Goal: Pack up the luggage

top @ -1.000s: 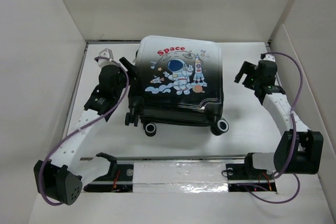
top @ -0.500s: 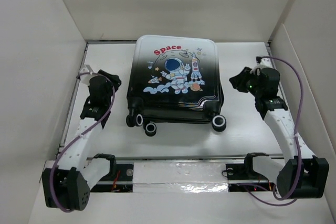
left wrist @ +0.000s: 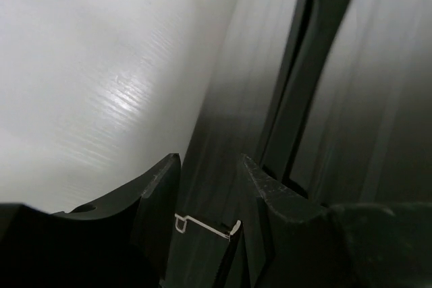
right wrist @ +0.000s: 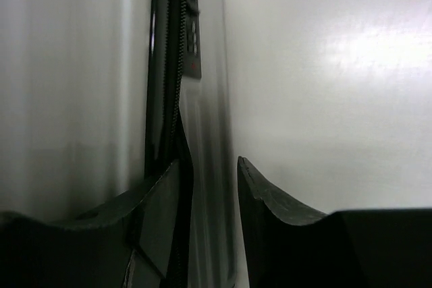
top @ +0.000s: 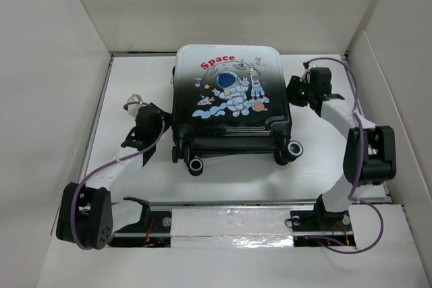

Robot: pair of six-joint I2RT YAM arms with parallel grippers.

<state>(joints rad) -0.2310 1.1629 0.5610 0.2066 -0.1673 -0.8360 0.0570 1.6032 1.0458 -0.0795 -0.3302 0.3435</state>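
A: Where is the luggage [top: 229, 99]?

B: It lies flat mid-desk [top: 135, 180], astronaut print up, wheels [top: 196, 165] toward the arm bases. The shell looks closed, but I cannot tell whether the zip is run all the way round.

A: What could go wrong, starting on the left?

B: The left gripper [left wrist: 209, 165] is right up against the side wall, its fingers [left wrist: 158, 193] apart with a small metal zip pull between them. The dark seam [left wrist: 304, 85] sits just ahead. A push from that side alone could turn the glossy case on the desk, I'd judge, or the fingers could skid along the shell.

A: And on the right?

B: The right gripper [right wrist: 208, 163] has its fingers part-way apart too. The zip [right wrist: 181, 45] runs down toward the inner edge of one finger, and a strip of shell shows in the gap. I cannot tell whether anything is touching. If it closes there it may catch the zip tape instead of a pull, or slip off the smooth rim. Uneven pressure from the two sides is probably the main risk.

A: How are the arms posed?

B: The left arm lies low, its elbow by the near-left corner. The forearm reaches diagonally in, and the gripper is just beside the case's left side near the wheels. The right arm is folded high at the elbow on the right — its forearm reaches back and inward to put the gripper just beside the case's right side, toward the far half.
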